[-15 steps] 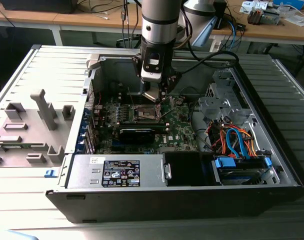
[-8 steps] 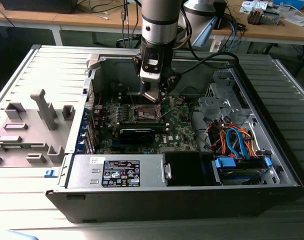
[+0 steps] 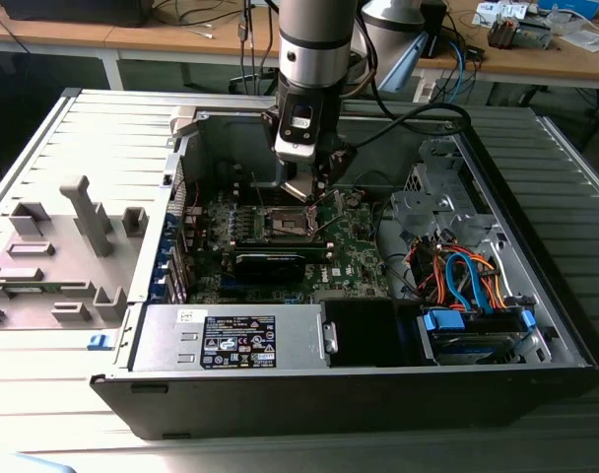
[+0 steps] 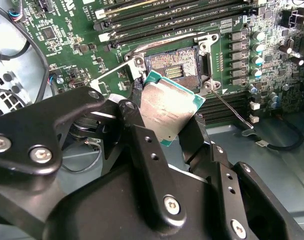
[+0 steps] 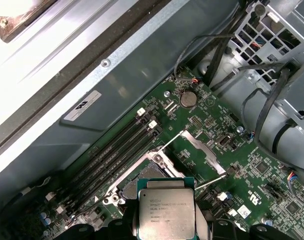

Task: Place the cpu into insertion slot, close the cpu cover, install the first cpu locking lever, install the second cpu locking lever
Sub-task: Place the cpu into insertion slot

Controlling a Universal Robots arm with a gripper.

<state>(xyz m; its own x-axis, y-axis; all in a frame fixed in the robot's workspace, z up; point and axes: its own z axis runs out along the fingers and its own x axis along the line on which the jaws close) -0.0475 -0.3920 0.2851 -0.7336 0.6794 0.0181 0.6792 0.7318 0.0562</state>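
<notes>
The cpu (image 4: 167, 106), a flat square chip with a silver-grey top and a green edge, is clamped between my black fingers (image 4: 138, 131). My gripper (image 4: 168, 129) is shut on it. In the first wrist view the cpu (image 5: 166, 212) hangs just above and partly in front of the insertion slot (image 5: 151, 172). The slot (image 4: 178, 64) shows its dark centre uncovered. The cpu cover (image 5: 202, 145) stands raised at the slot's edge. Two thin wire levers (image 4: 233, 109) stick out, unlatched. In the exterior view my gripper (image 3: 304, 187) is inside the case above the slot (image 3: 288, 225).
A long black card (image 3: 270, 261) lies just in front of the slot. Memory slots (image 5: 112, 155) run beside it. The power supply (image 3: 231, 340) and a drive bay with orange and blue cables (image 3: 467, 281) fill the case's front. Grey fixtures (image 3: 78, 227) stand at the exterior view's left.
</notes>
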